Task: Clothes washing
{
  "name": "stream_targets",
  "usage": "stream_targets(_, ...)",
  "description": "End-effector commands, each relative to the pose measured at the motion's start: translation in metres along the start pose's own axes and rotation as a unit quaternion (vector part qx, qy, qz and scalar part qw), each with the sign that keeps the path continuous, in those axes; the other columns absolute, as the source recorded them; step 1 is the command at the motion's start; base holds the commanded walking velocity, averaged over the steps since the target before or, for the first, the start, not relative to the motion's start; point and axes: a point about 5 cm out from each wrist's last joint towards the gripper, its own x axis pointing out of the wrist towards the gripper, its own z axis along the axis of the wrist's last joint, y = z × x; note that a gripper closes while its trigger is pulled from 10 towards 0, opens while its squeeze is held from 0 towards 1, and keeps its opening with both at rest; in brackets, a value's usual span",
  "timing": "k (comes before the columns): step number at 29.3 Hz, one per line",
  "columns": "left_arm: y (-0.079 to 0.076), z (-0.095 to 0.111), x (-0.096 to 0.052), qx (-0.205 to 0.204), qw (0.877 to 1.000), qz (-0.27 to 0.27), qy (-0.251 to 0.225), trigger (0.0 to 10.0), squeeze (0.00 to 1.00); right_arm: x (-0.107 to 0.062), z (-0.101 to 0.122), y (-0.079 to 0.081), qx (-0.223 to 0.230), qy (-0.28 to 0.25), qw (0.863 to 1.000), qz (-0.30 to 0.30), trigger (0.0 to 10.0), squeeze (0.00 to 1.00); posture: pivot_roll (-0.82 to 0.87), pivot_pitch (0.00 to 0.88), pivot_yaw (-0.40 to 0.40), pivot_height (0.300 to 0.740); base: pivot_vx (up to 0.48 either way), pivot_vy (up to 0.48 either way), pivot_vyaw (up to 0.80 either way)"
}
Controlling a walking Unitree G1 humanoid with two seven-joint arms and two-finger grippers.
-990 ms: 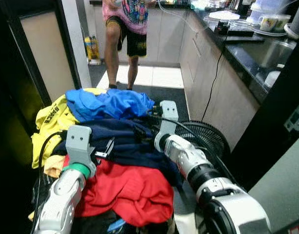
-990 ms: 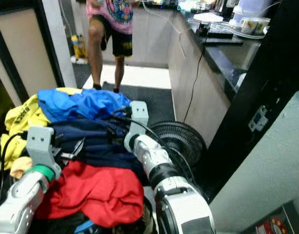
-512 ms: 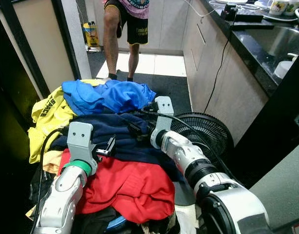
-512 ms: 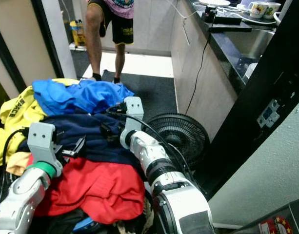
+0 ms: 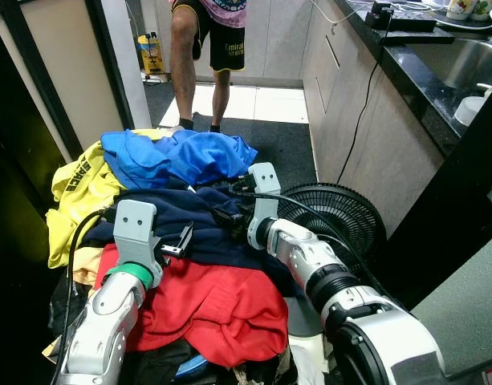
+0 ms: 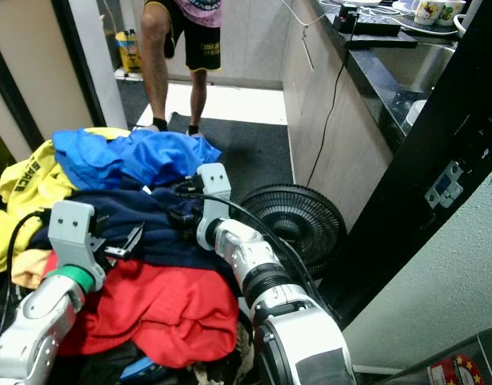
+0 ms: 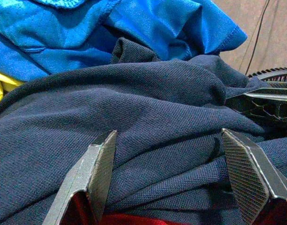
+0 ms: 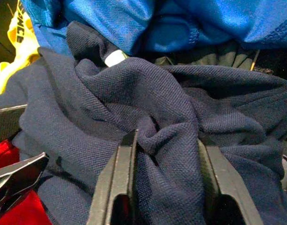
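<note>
One heap of laundry, and the washing has barely begun.
The navy shirt (image 5: 199, 228) lies mid-pile between the blue shirt (image 5: 181, 156) and red shirt (image 5: 217, 305); the right gripper (image 8: 167, 180) pinches a fold of it, while the left gripper (image 7: 171, 178) hangs spread just over it. Everything waits unloaded, no washer visible, a fan (image 5: 335, 220) beside, a person (image 5: 209, 48) beyond.

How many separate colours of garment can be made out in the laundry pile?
4. Yellow shirt at the robot's left edge, blue shirt at the far end, navy garment in the middle, red garment nearest. More clothes may lie hidden underneath.
</note>
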Motion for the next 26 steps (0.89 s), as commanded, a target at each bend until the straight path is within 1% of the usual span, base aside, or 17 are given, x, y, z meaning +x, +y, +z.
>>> stream_targets(1, -0.004, -0.005, 0.000, 0.003, 1.000, -0.011, 0.011, 10.0, 0.00, 0.001, -0.007, 0.004, 0.008, 0.010, 1.000, 0.015, 0.0, 0.00, 0.02, 0.155, 0.046, 0.740, 0.000, 0.000, 0.00)
stream_targets(6, -0.005, -0.005, 0.000, 0.002, 1.000, -0.010, 0.009, 10.0, 0.00, 0.000, -0.005, 0.002, 0.011, 0.003, 1.000, 0.023, 0.0, 0.00, 0.02, 0.138, 0.042, 0.740, 0.000, 0.000, 0.00)
stream_targets(7, -0.005, -0.006, 0.000, 0.001, 1.000, -0.009, 0.009, 10.0, 0.00, -0.001, -0.005, 0.001, 0.011, 0.001, 1.000, 0.025, 0.0, 0.00, 0.01, 0.120, 0.037, 0.740, 0.000, 0.000, 0.00)
stream_targets(15, -0.005, -0.006, 0.001, -0.001, 1.000, -0.008, 0.007, 10.0, 0.00, -0.004, -0.004, -0.002, 0.015, -0.005, 1.000, 0.025, 0.0, 0.00, 0.01, 0.101, 0.034, 0.740, 0.000, 0.000, 0.00)
stream_targets(16, -0.005, -0.006, 0.002, -0.003, 1.000, -0.007, 0.005, 10.0, 0.00, -0.006, 0.001, -0.005, 0.022, -0.020, 0.999, 0.026, 0.0, 0.00, 0.00, 0.083, 0.030, 0.740, 0.000, 0.000, 0.00)
stream_targets(17, -0.005, -0.006, 0.002, -0.003, 1.000, -0.007, 0.005, 10.0, 0.00, -0.006, 0.001, -0.005, 0.022, -0.020, 0.999, 0.026, 0.0, 0.00, 0.00, 0.083, 0.030, 0.740, 0.000, 0.000, 0.00)
stream_targets(18, -0.005, -0.005, 0.004, -0.004, 1.000, -0.005, 0.001, 10.0, 0.00, -0.008, 0.010, -0.008, 0.035, -0.043, 0.998, 0.027, 0.0, 0.00, 0.00, 0.072, 0.028, 0.740, 0.000, 0.000, 0.00)
stream_targets(19, -0.005, -0.005, 0.004, -0.004, 1.000, -0.005, 0.001, 10.0, 0.00, -0.008, 0.010, -0.008, 0.035, -0.043, 0.998, 0.027, 0.0, 0.00, 0.00, 0.072, 0.028, 0.740, 0.000, 0.000, 0.00)
stream_targets(20, -0.005, -0.005, 0.005, -0.006, 1.000, -0.004, -0.003, 10.0, 0.00, -0.012, 0.026, -0.012, 0.044, -0.082, 0.995, 0.028, 0.0, 0.00, 0.00, 0.067, 0.028, 0.740, 0.000, 0.000, 0.00)
stream_targets(22, -0.005, -0.005, 0.005, -0.006, 1.000, -0.004, -0.003, 10.0, 0.00, -0.012, 0.026, -0.012, 0.044, -0.082, 0.995, 0.028, 0.0, 0.00, 0.00, 0.067, 0.028, 0.740, 0.000, 0.000, 0.00)
stream_targets(23, -0.005, -0.004, 0.006, -0.010, 1.000, 0.000, -0.007, 10.0, 0.00, -0.019, 0.051, -0.018, 0.053, -0.145, 0.988, 0.019, 0.0, 0.00, 0.00, 0.053, 0.023, 0.740, 0.000, 0.000, 0.00)
stream_targets(24, -0.005, -0.003, 0.007, -0.017, 1.000, 0.005, -0.012, 10.0, 0.00, -0.030, 0.080, -0.027, 0.060, -0.218, 0.974, -0.003, 0.0, 0.00, 0.00, 0.041, 0.021, 0.740, 0.000, 0.000, 0.00)
stream_targets(26, -0.005, -0.003, 0.007, -0.017, 1.000, 0.005, -0.012, 10.0, 0.00, -0.030, 0.080, -0.027, 0.060, -0.218, 0.974, -0.003, 0.0, 0.00, 0.00, 0.041, 0.021, 0.740, 0.000, 0.000, 0.00)
